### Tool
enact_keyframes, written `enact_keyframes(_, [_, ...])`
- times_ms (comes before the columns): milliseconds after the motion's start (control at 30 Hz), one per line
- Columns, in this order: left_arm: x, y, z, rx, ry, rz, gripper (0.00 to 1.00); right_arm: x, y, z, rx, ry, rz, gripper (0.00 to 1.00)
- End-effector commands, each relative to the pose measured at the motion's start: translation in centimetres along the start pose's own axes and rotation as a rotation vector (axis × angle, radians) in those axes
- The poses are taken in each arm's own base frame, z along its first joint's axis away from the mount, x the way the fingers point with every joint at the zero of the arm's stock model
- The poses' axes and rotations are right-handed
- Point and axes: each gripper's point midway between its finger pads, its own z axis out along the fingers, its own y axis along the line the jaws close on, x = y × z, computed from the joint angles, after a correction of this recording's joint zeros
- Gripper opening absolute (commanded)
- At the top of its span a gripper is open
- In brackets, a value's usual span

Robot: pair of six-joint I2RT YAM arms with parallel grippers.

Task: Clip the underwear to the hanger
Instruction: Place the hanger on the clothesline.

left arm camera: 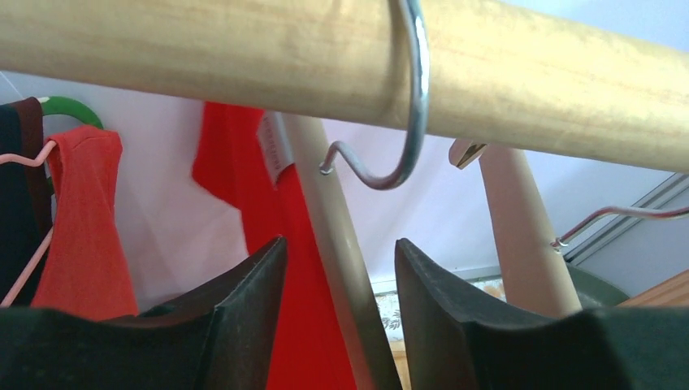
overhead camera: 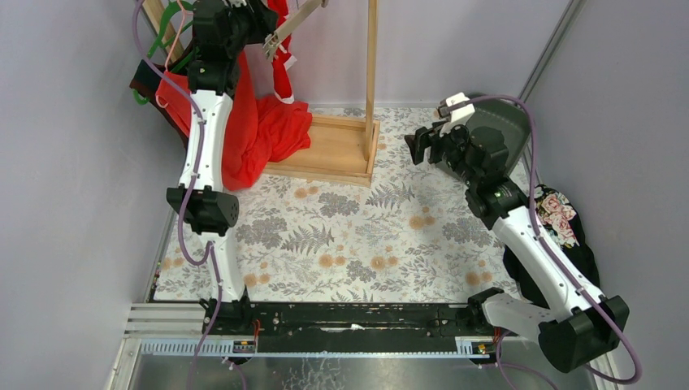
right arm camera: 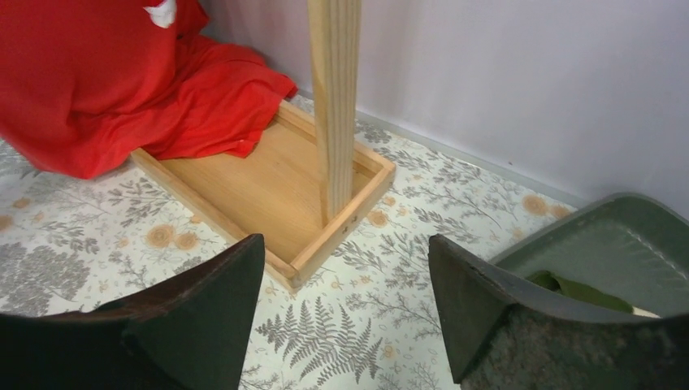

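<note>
Far left, up at the rack. Left claw [left arm camera: 341, 244] sits just under the wooden rail [left arm camera: 203, 57] with its jaws part-way apart and clamping nothing. The hanger's pale bar [left arm camera: 337, 268] runs down through the gap, with daylight on at least one side of it. The hanger's wire hook [left arm camera: 416, 97] is looped over the rail.

Red briefs [left arm camera: 236, 171] hang beside that bar, a lettered band showing at their edge. I cannot see the clip itself, so I cannot say how firmly they are fixed. The large red cloth [overhead camera: 268, 134] trails down onto the rack's base tray [right arm camera: 260, 187].

Right side, high over the table. Right claw [right arm camera: 345, 244] stands wide and empty, facing the rack's upright post [right arm camera: 335, 97].

Olive briefs [right arm camera: 569, 286] lie in the dark bin [right arm camera: 617, 236]. Only a sliver shows over the rim, so their long axis cannot be read.

The relation that matters: the bin is just to the right of the right claw, while the claw points away from it toward the rack. The right arm is by far the nearer, since the left is up at the rail, well apart.

My judgement is that red looks hung and olive is not yet picked. The right claw would need to swing right and dip over the rim. The risk is pinching a bunched fold rather than the waistband.
</note>
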Motion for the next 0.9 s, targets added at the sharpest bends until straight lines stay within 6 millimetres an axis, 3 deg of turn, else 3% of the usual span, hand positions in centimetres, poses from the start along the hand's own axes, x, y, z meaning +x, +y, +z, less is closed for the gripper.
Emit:
enact_keyframes(0, [-2.5, -0.1, 0.0, 0.019, -0.084, 0.019, 0.53, -4.7, 1.5, 0.8, -0.088, -0.113, 0.044, 0.76])
enact_keyframes(167, [-4.0, -0.1, -2.2, -0.025, -0.104, 0.033, 0.64, -5.4, 2.3, 2.7, -0.134, -0.093, 0.113, 0.75])
enact_keyframes(333, [-5.5, -0.4, -4.5, -0.057, -0.120, 0.033, 0.67, -6.4, 3.1, 3.9, -0.185, -0.110, 0.131, 0.75])
enact_keyframes(433, [-6.6, -0.2, -6.1, -0.095, -0.144, 0.024, 0.69, -7.4, 4.1, 4.5, -0.253, -0.119, 0.128, 0.66])
enact_keyframes(467, [-7.1, -0.3, -6.7, -0.105, -0.158, 0.021, 0.69, -7.7, 4.6, 4.6, -0.286, -0.120, 0.121, 0.79])
enact_keyframes(500, [-7.6, -0.4, -7.4, -0.112, -0.171, 0.018, 0.70, -7.8, 4.9, 4.9, -0.303, -0.118, 0.128, 0.98])
enact_keyframes(700, [-9.7, -1.1, -11.0, -0.141, -0.199, 0.006, 0.74, -6.9, 3.0, 6.7, -0.178, -0.069, 0.255, 0.99])
enact_keyframes(867, [-10.2, -3.3, -13.0, -0.055, -0.178, 0.015, 0.77, -5.8, 5.1, 6.9, -0.294, 0.007, 0.272, 0.99])
